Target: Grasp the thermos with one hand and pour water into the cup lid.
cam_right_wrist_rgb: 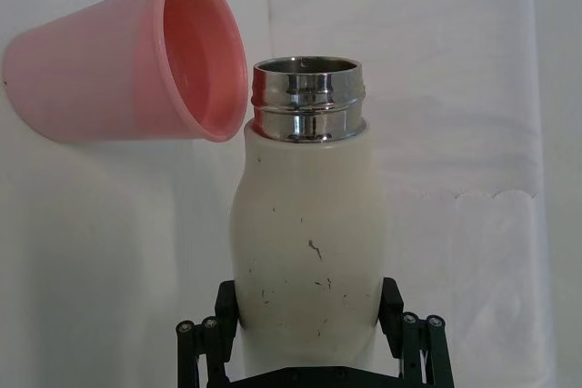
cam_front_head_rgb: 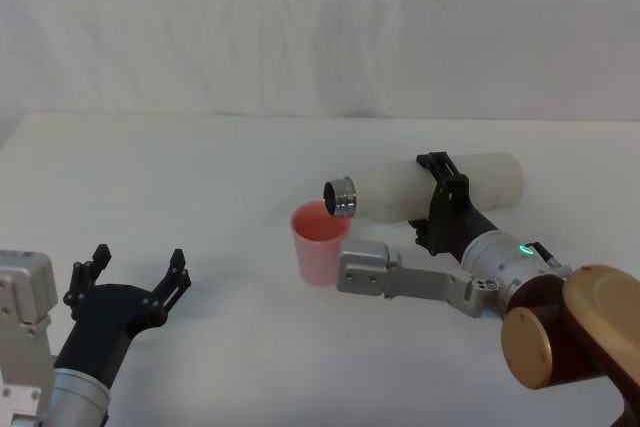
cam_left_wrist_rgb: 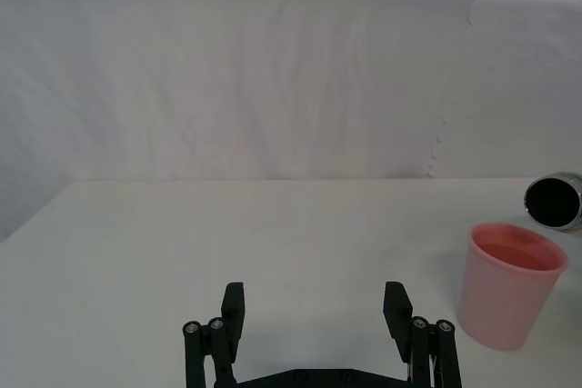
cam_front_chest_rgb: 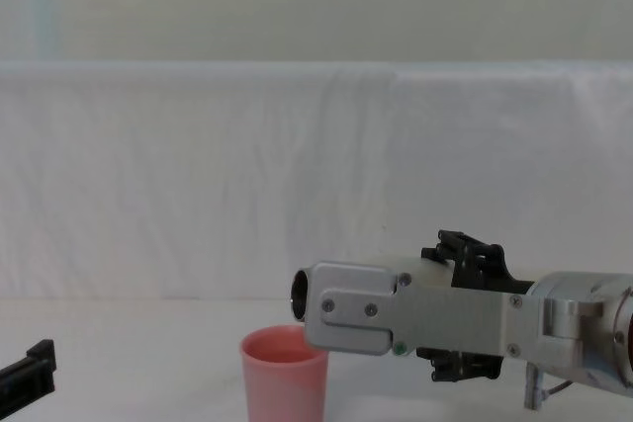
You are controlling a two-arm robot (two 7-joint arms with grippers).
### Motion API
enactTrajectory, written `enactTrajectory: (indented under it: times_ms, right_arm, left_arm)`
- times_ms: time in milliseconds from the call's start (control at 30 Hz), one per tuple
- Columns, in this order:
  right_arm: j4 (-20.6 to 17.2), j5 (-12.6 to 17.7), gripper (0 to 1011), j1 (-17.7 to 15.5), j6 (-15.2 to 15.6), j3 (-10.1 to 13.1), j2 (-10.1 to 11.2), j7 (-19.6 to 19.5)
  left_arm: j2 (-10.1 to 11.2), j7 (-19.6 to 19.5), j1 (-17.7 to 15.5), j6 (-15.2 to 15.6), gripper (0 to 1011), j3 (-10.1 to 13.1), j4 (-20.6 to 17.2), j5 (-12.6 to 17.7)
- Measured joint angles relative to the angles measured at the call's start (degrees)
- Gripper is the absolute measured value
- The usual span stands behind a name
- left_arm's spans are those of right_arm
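Note:
The cream-white thermos (cam_front_head_rgb: 430,190) is tipped on its side above the table, its steel neck (cam_front_head_rgb: 341,197) hanging over the rim of the pink cup lid (cam_front_head_rgb: 319,243). My right gripper (cam_front_head_rgb: 446,202) is shut around the thermos body. In the right wrist view the thermos (cam_right_wrist_rgb: 307,233) sits between the fingers (cam_right_wrist_rgb: 400,315), with the cup lid (cam_right_wrist_rgb: 127,74) just past its open neck. The cup lid (cam_front_chest_rgb: 285,373) stands upright on the white table. My left gripper (cam_front_head_rgb: 135,272) rests open at the near left, well clear of the cup lid (cam_left_wrist_rgb: 509,283).
A white cloth covers the table (cam_front_head_rgb: 200,177) and a white backdrop hangs behind it. My right arm's grey wrist housing (cam_front_head_rgb: 380,272) lies low just in front of the cup lid. Free room stretches across the table's left and far side.

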Motion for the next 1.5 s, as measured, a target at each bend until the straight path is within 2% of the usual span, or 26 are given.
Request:
enactTrajectory:
  times_ms: [733, 1500]
  right_arm:
    - [0.6, -1.7, 952, 0.8, 0.1, -0.4, 0.1, 0.2]
    - [2.1, -4.5, 952, 2.9, 0.6, -2.2, -0.2, 1.1]
  left_arm:
    - [0.0, 0.0, 0.0, 0.0, 1001, 0.0, 0.0, 0.0]
    - [0.0, 0.0, 0.0, 0.0, 1001, 0.0, 0.0, 0.0]
